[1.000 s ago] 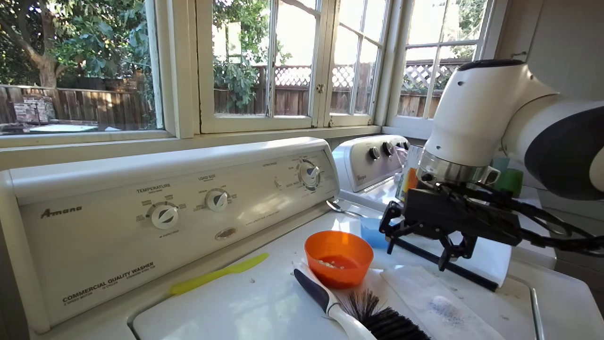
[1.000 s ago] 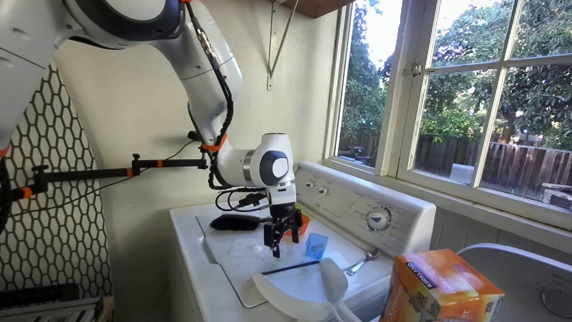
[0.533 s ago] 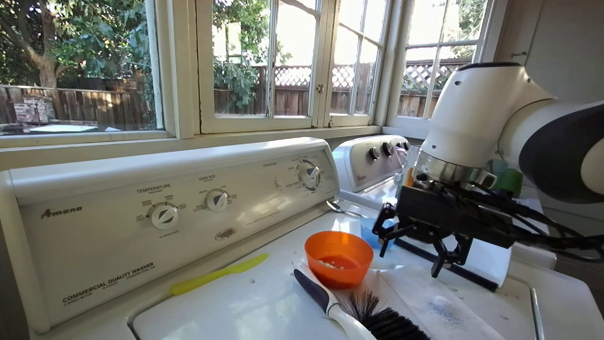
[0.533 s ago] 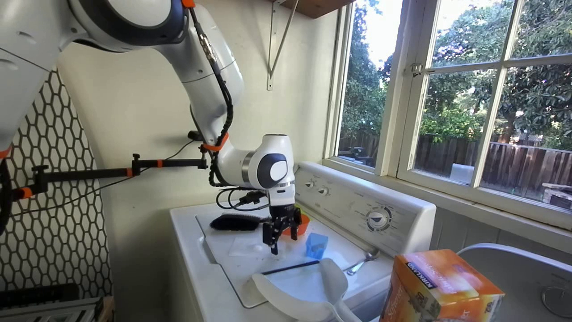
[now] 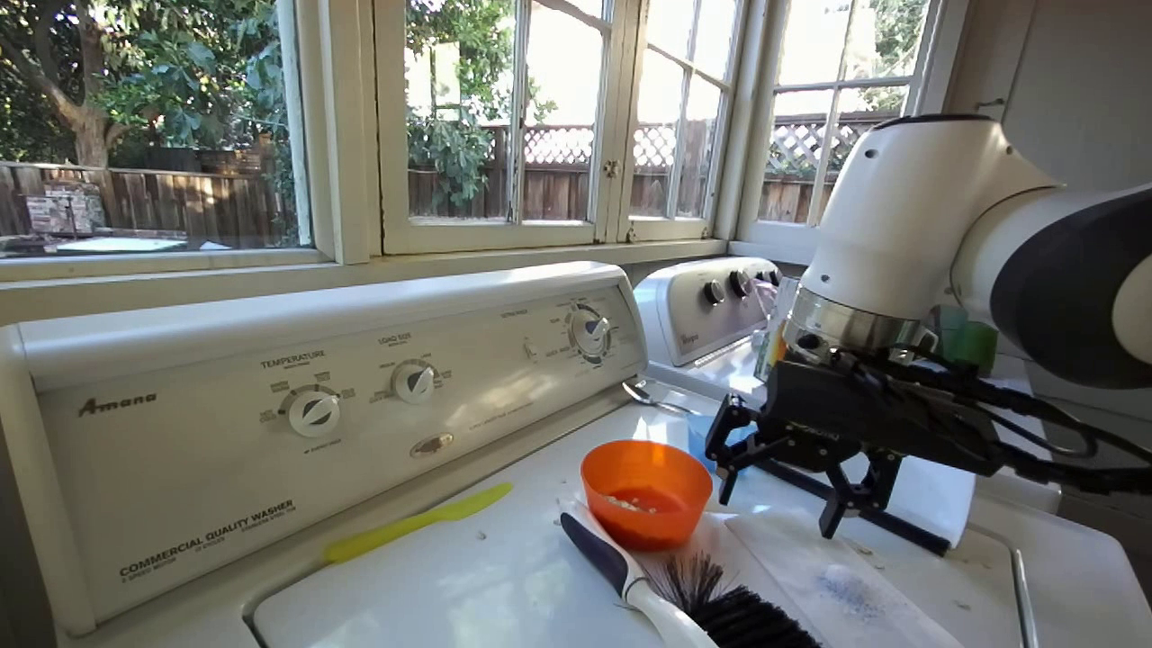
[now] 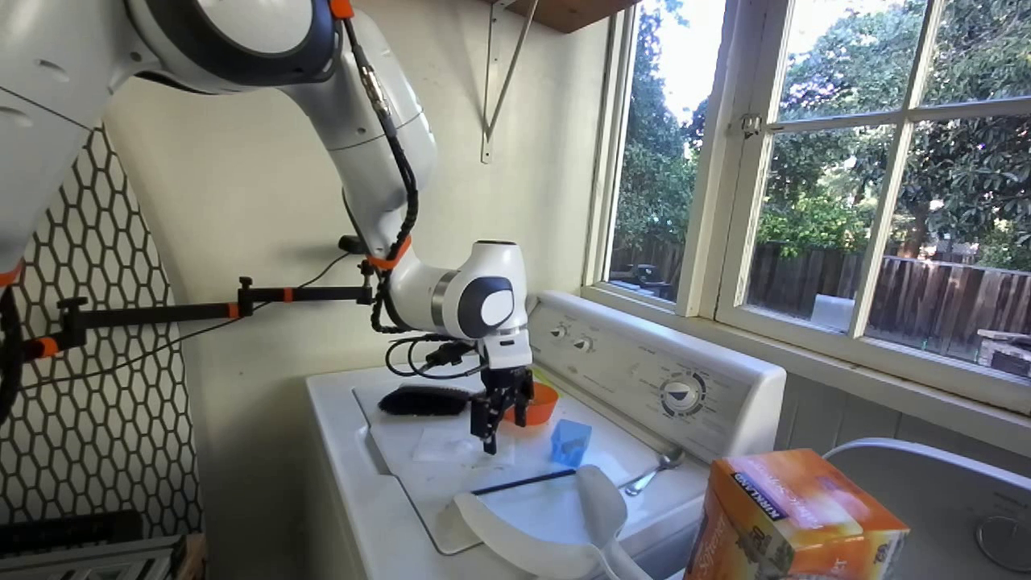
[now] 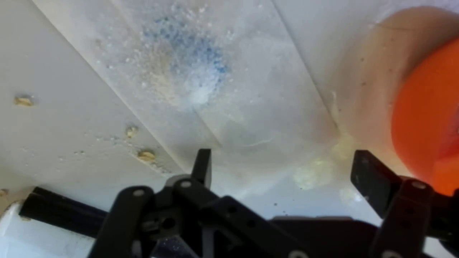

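- Your arm (image 6: pixel 370 153) arches over the Amana washer (image 5: pixel 225 450), its end pointing down.
- Your gripper (image 5: pixel 777 511) hangs above the lid (image 5: pixel 414 585), fingers (image 7: pixel 203 166) spread wide, holding nothing.
- The white sheet (image 7: pixel 258 96) lies below, nearer the front edge than the orange bowl (image 5: pixel 643 533).
- Blue-flecked powder (image 7: pixel 200 71) tops the sheet; best lower slowly, clear of the bowl.

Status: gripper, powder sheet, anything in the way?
Gripper open, holding nothing. White sheet nearby, blue-and-white powder on it. Orange bowl close on one side, could get in the way.
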Controlling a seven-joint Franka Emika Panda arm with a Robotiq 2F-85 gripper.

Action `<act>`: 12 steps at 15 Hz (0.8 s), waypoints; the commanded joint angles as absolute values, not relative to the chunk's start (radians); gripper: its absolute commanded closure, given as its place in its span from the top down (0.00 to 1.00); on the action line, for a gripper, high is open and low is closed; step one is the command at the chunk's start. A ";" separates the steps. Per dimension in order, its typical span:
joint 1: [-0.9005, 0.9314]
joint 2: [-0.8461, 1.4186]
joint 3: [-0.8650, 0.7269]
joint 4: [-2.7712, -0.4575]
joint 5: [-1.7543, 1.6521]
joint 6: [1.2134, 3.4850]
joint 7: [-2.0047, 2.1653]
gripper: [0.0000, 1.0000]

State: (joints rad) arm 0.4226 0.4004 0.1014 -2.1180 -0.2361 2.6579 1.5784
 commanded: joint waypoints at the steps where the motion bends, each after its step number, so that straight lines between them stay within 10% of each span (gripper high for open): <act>1: 0.417 0.425 0.109 -2.105 -0.210 2.670 1.508 1.00; 8: 0.419 0.446 0.105 -2.092 -0.202 2.672 1.447 1.00; 12: 0.420 0.452 0.105 -2.084 -0.191 2.668 1.420 0.74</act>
State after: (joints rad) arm 0.4225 0.4247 0.1017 -2.1008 -0.2247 2.6579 1.4607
